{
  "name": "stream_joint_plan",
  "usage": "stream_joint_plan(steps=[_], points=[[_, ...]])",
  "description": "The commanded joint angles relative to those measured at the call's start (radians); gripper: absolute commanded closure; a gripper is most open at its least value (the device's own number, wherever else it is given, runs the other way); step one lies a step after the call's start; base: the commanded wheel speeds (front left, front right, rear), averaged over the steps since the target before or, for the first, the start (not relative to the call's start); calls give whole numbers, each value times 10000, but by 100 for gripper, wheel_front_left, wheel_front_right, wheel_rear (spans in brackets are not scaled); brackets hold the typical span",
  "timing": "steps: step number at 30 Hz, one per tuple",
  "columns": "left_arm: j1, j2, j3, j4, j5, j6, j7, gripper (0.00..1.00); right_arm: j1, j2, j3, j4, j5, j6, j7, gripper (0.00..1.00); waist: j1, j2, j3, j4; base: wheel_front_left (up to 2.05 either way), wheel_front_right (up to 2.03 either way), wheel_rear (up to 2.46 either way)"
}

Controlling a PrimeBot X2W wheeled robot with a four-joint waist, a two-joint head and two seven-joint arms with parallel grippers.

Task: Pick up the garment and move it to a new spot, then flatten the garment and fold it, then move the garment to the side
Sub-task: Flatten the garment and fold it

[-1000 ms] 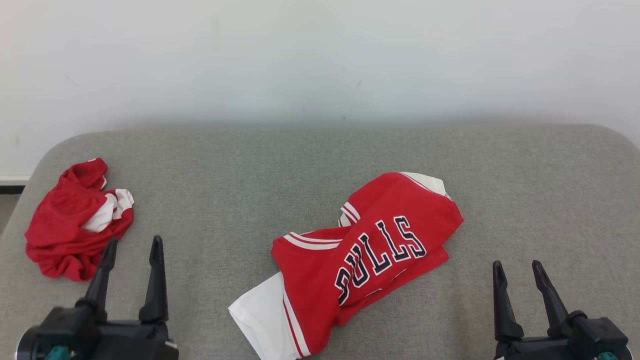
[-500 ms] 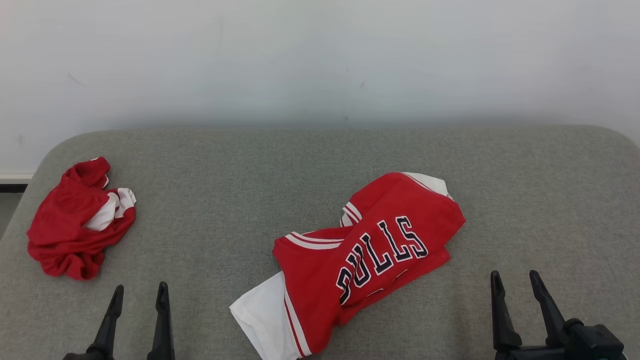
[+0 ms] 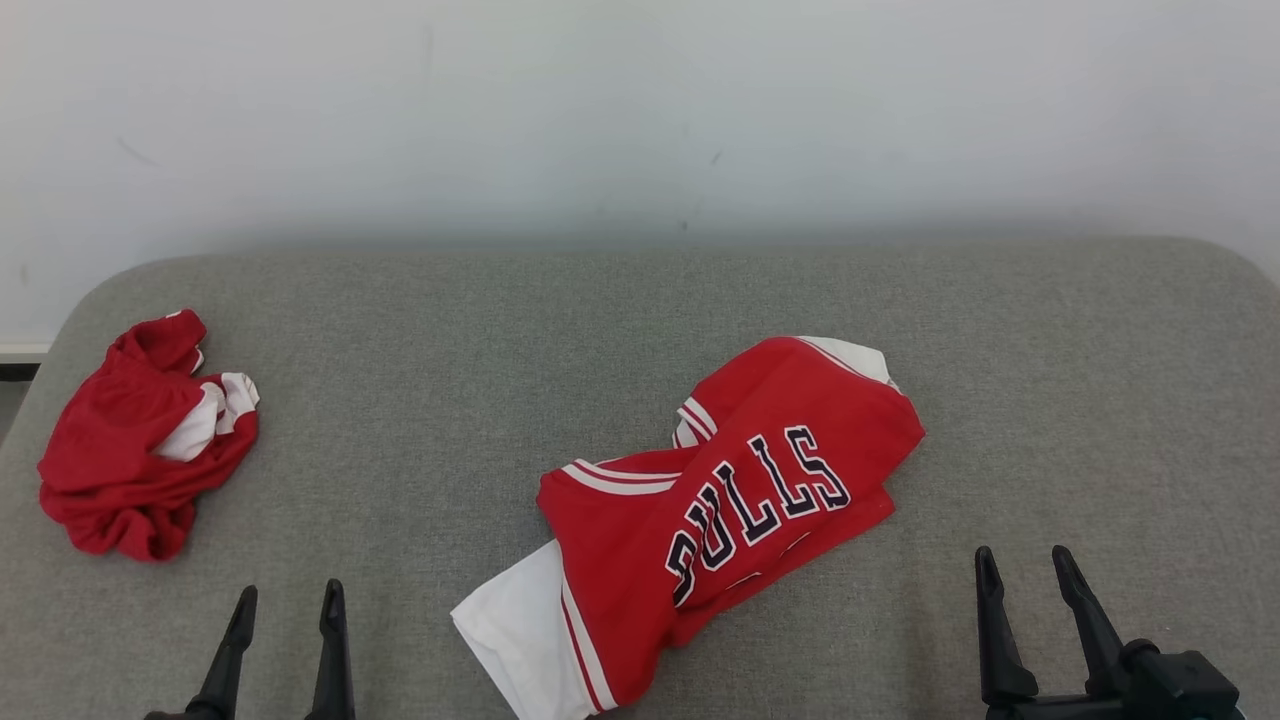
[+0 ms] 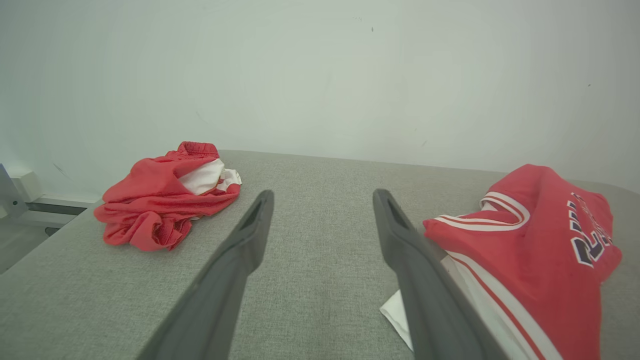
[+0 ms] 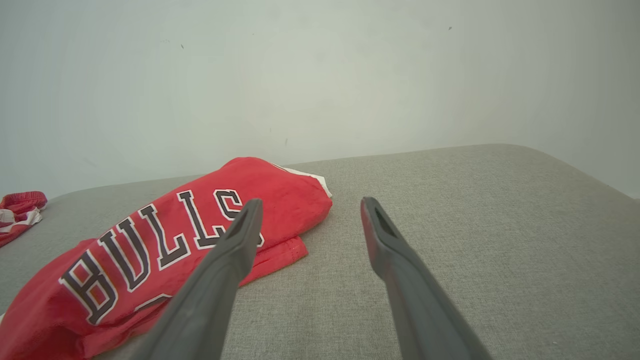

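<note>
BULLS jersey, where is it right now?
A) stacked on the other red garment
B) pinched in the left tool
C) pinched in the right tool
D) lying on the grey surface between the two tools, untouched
D: the BULLS jersey lies crumpled on the grey surface, with the left tool and the right tool both open on either side, apart from it.

A grey cloth-covered counter (image 3: pixel 640 320) with rounded far corners stands against a plain white wall (image 3: pixel 640 110), which carries a few small dark specks and faint scuffs. Near the counter's left edge, toward the far left corner, lies a crumpled red bundle of cloth (image 3: pixel 140 440) with white patches showing among its folds, bunched up in a heap. Beyond that left edge a pale ledge (image 3: pixel 20 352) runs along the foot of the wall.
</note>
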Motion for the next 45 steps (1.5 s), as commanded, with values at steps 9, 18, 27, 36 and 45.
stream_joint_plan(steps=[9,18,27,36,45], points=[[-68,-202,228,135,264,-154,-32,0,-32,0,-4,46,-9,-22,-5,0,0,0,-25,-11,0,0,0],[-1116,194,276,372,157,-273,-33,0,-252,0,123,63,19,-22,-2,0,0,0,233,-208,0,0,0],[-3808,1697,-1080,628,-428,-331,1212,0,-599,0,251,98,359,-22,-4,0,0,0,838,-1108,0,0,0],[-6083,3329,-3321,984,-2266,-334,3362,0,-1005,1,392,166,746,-22,-4,0,0,0,1579,-2066,0,0,0],[-7031,4633,-5332,1494,-3982,-319,5518,0,-1305,3,494,232,1098,-22,-4,0,0,0,2118,-2753,0,0,0]])
